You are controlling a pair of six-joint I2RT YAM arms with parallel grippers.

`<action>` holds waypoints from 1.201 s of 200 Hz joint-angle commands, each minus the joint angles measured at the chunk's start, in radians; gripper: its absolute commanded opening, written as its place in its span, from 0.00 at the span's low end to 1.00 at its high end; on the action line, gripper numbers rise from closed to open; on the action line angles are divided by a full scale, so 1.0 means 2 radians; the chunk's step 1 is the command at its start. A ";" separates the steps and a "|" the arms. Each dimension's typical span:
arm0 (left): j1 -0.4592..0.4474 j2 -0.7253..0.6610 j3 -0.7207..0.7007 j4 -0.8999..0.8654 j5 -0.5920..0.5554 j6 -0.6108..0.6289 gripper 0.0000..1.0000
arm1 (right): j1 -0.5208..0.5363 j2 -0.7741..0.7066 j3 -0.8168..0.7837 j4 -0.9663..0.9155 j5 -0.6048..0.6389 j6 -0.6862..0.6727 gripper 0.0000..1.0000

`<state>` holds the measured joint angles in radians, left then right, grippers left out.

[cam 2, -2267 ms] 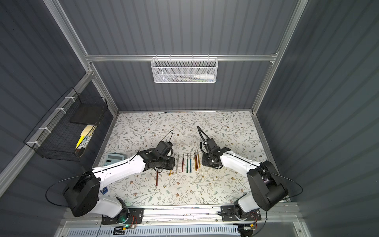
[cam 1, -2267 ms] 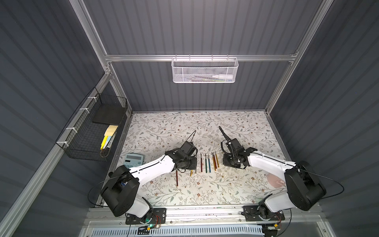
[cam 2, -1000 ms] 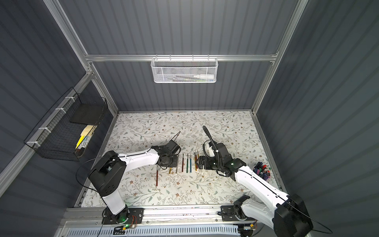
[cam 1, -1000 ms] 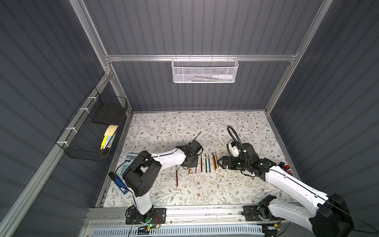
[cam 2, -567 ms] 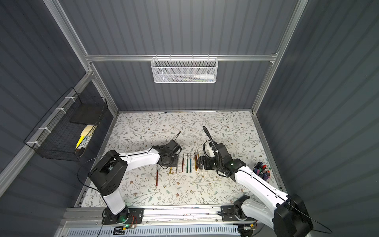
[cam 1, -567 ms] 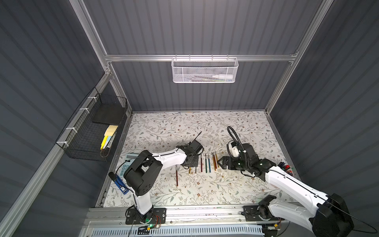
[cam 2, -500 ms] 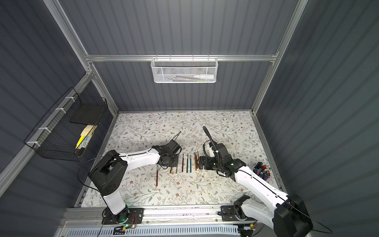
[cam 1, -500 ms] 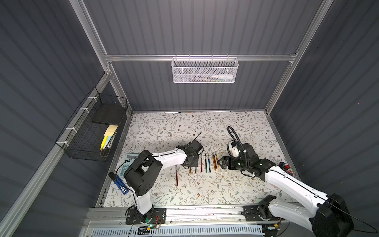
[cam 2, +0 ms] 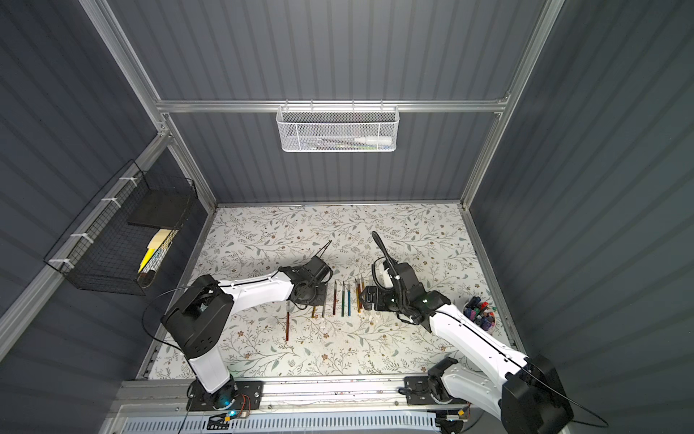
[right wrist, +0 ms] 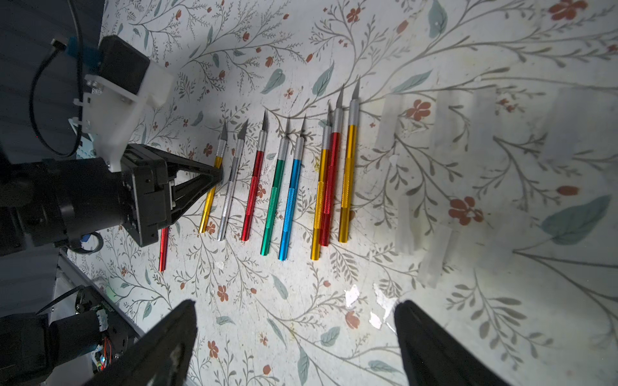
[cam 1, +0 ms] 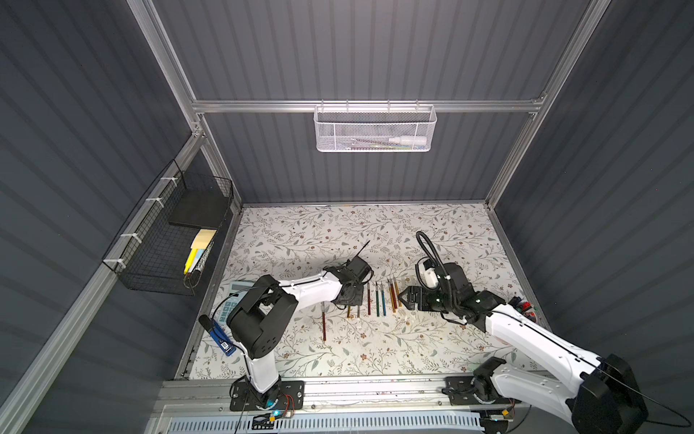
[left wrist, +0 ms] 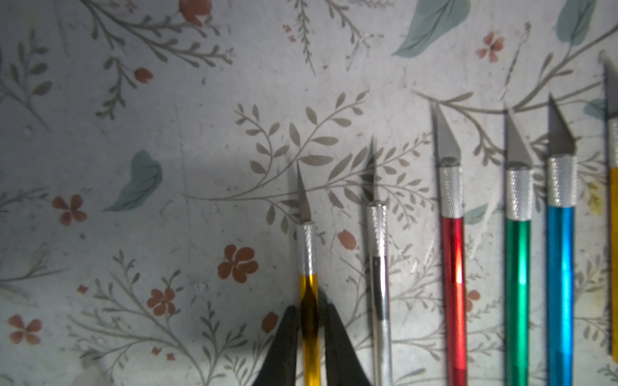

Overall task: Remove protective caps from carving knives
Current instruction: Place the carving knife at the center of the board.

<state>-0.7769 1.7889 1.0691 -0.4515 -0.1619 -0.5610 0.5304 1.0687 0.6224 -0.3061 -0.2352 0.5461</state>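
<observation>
**A:** Changed since the earlier views?

**B:** Little over the last second: both arms and the row of thin, metallic-handled carving knives (right wrist: 291, 194) unshifted in the top views. Slightly before that, elbows re-posed, tips kept near the same spots. Black, wedge-fingered left gripper (left wrist: 310, 312) drawn narrow about the slim gold-handled carving knife (left wrist: 306, 260), flat on the floral-printed tabletop (right wrist: 501, 50) at the row's end. Thin dark sliver beside one finger (left wrist: 337, 344), so pinched or just loosened: impossible to tell. Right gripper (right wrist: 295, 304) spread wide, empty, hovering beside the row's other end.

**A:** Meaning for the task?

**B:** Judged nearly complete. Eight blades in the row bare. Small, clear plastic protective caps (right wrist: 389, 120) loose on the tabletop beyond the last gold knife, apart from every blade. Tip of the lone red-handled carving knife (cam 1: 323, 322), just outside the row, hidden behind the left gripper in the right wrist view and too small to read in the top views. Possibly the last one pending.

**A:** Materials, textures, shapes?

**B:** Handles: pencil-thin glossy tubes in gold, silver, red, green and blue, each with a knurled band midway and a knurled silver collar. Blades: dull grey, flat, sharply pointed. Caps: short translucent sleeves, blurred, probably light and easily scattered. Tabletop: matte, scuffed, flecked with pale torn scraps.
</observation>
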 commanded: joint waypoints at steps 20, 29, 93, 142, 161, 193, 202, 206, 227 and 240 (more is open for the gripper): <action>0.003 -0.011 0.027 -0.043 -0.013 0.004 0.20 | 0.001 -0.001 -0.005 0.008 -0.004 0.003 0.93; 0.003 -0.017 0.032 -0.049 -0.013 0.006 0.22 | 0.001 -0.001 -0.005 0.009 -0.008 0.003 0.94; 0.003 -0.085 0.041 -0.115 -0.037 0.003 0.27 | 0.001 -0.008 -0.006 0.025 -0.036 0.004 0.93; 0.005 -0.153 -0.002 -0.185 -0.074 -0.017 0.29 | 0.003 -0.008 -0.006 0.040 -0.050 0.011 0.93; 0.007 -0.182 -0.025 -0.198 -0.076 -0.028 0.29 | 0.006 -0.008 -0.010 0.052 -0.058 0.016 0.93; 0.013 -0.196 -0.054 -0.206 -0.064 -0.050 0.29 | 0.013 -0.004 -0.019 0.076 -0.066 0.026 0.93; 0.015 -0.197 -0.063 -0.204 -0.058 -0.056 0.29 | 0.014 -0.001 -0.017 0.076 -0.065 0.025 0.93; 0.015 -0.197 -0.068 -0.203 -0.055 -0.059 0.30 | 0.014 0.000 -0.017 0.075 -0.065 0.023 0.93; 0.021 -0.197 -0.095 -0.186 -0.040 -0.068 0.30 | 0.015 0.006 -0.013 0.068 -0.064 0.019 0.93; 0.025 -0.195 -0.113 -0.166 -0.022 -0.068 0.30 | 0.016 0.007 -0.011 0.066 -0.062 0.019 0.93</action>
<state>-0.7433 1.4040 0.8993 -0.8124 -0.2665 -0.6613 0.5541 1.0729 0.5949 -0.1795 -0.3523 0.5869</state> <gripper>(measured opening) 0.298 0.933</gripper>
